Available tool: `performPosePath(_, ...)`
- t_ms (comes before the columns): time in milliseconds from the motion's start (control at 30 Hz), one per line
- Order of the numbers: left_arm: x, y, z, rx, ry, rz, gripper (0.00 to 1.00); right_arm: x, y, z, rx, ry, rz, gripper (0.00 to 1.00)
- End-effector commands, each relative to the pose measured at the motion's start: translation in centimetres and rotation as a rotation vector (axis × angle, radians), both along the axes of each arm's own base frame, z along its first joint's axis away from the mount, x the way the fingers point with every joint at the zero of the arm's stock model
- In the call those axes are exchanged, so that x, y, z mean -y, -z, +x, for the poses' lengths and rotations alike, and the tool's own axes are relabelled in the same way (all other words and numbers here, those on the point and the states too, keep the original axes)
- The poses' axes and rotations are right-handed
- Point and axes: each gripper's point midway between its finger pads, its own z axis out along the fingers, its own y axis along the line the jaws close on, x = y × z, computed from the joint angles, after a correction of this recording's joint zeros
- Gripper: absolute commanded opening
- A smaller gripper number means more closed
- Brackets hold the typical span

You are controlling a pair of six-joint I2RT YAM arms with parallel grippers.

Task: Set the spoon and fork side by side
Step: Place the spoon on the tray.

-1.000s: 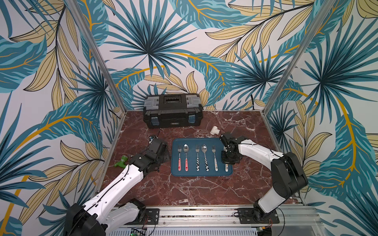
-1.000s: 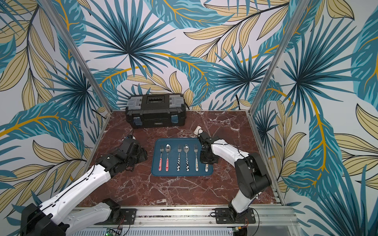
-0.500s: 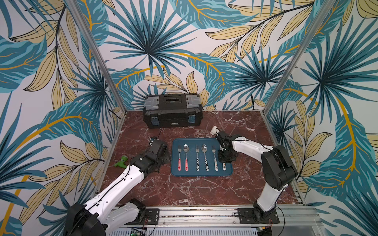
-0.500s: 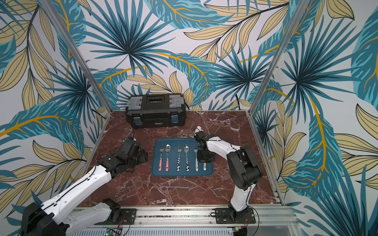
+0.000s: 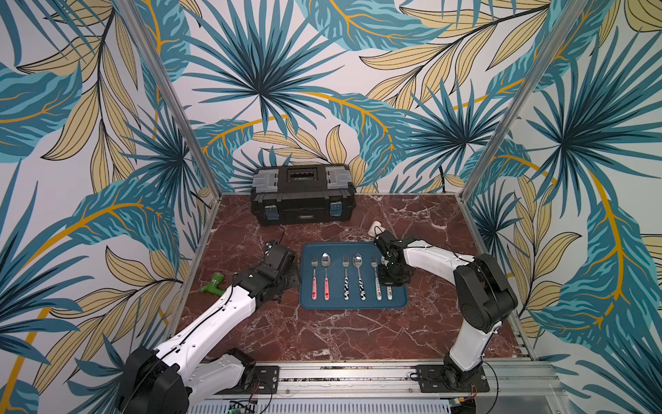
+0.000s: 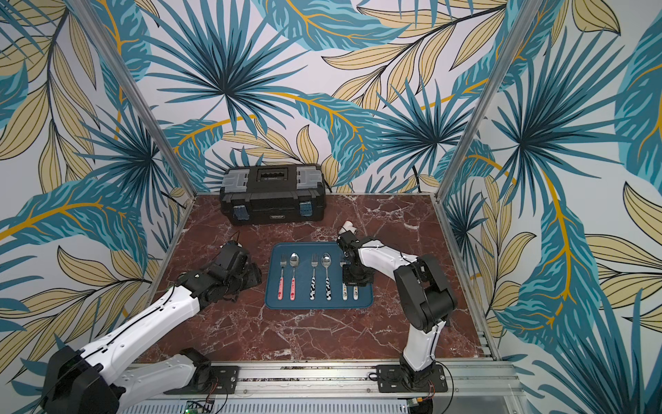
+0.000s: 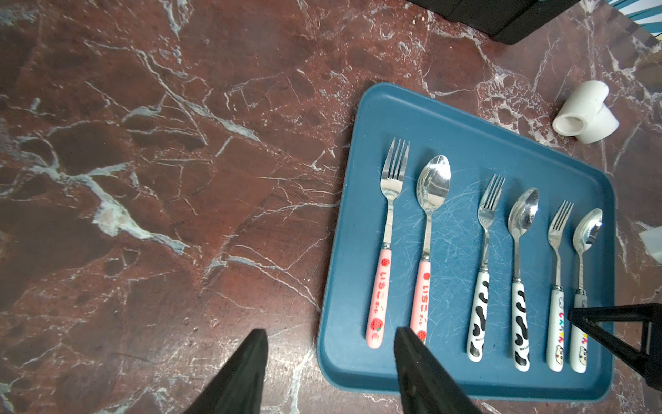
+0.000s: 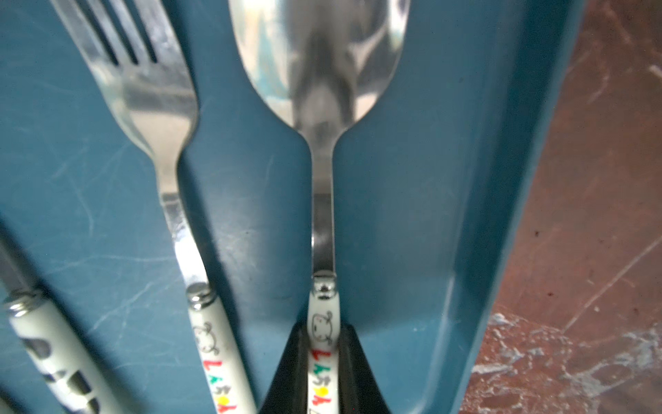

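Clenched on the white cartoon-print handle of the spoon [image 8: 324, 337], the right gripper [image 8: 324, 380] holds it low over the blue tray [image 8: 447, 251], parallel to the matching fork [image 8: 179, 222] just beside it; whether the spoon already rests on the tray floor is hard to tell from the blurred wrist view. By my reading the task is nearly done: the pair lies side by side, and only letting go and withdrawing remain. The left gripper [image 7: 329, 372] hangs with its jaws parted and empty, near the tray's other edge.

Handles look like glazed ceramic, smooth and rounded, with polished steel necks and bowls that mirror the light. The tray is matte plastic, finely scratched, with a raised rounded rim. Farther along it lie a cow-patterned pair [image 5: 353, 276] and a pink strawberry pair [image 5: 320, 276]. Beyond, on veined red-brown marble [image 5: 322, 333], sits a white pipe fitting [image 5: 376, 227], then a black ribbed toolbox [image 5: 302, 195].
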Motion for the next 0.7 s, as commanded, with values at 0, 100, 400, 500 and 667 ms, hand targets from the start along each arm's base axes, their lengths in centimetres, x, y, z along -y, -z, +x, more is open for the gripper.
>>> performPosePath(0,0.09,0.0,0.23,0.011,0.002,-0.011,0.61,-0.45,0.7,-0.44,-0.026,0.003,0.004,0.0)
performPosePath(100,0.08,0.09,0.2,0.009,0.002,-0.01,0.61,-0.35,1.1,-0.77,-0.037,0.005,0.0,0.0)
performPosePath(400,0.12,0.06,0.22,0.009,0.004,-0.01,0.61,-0.16,1.06,-1.2,-0.045,0.009,-0.004,0.22)
performPosePath(500,0.14,0.09,0.22,0.008,0.004,-0.011,0.61,-0.05,1.0,-1.25,-0.045,0.009,-0.009,0.28)
performPosePath(667,0.2,-0.02,0.28,0.01,0.004,-0.013,0.61,-0.02,0.77,-1.21,-0.037,0.012,-0.008,0.33)
